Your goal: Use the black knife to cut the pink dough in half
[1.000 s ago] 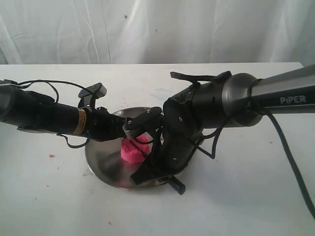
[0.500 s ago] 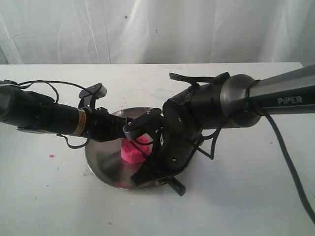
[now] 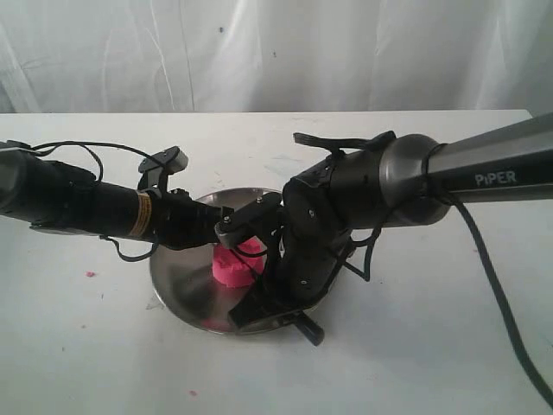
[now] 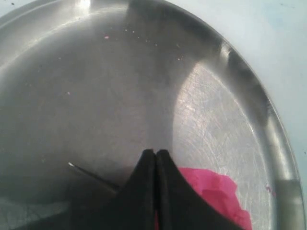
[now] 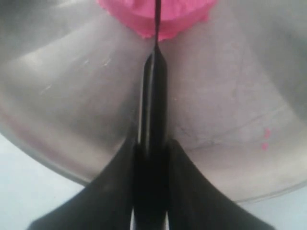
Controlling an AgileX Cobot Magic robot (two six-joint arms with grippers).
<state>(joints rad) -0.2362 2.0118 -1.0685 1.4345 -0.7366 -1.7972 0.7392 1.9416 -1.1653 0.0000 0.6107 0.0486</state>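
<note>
The pink dough lies as a small lump on the steel plate. My right gripper points down at the plate's near edge, shut on the black knife. The knife's handle end sticks out over the rim. In the right wrist view the thin blade runs into the pink dough at its middle. My left gripper reaches in from the left, shut with nothing between its jaws, its tips just above the dough. In the left wrist view the left gripper partly hides the pink dough.
The plate stands on a white table before a white curtain. Small pink crumbs lie on the table and on the plate. The right arm's cable trails across the table.
My right arm has shifted slightly, but its gripper has stayed almost in place with the knife. The left arm and the dough stay where they were.
</note>
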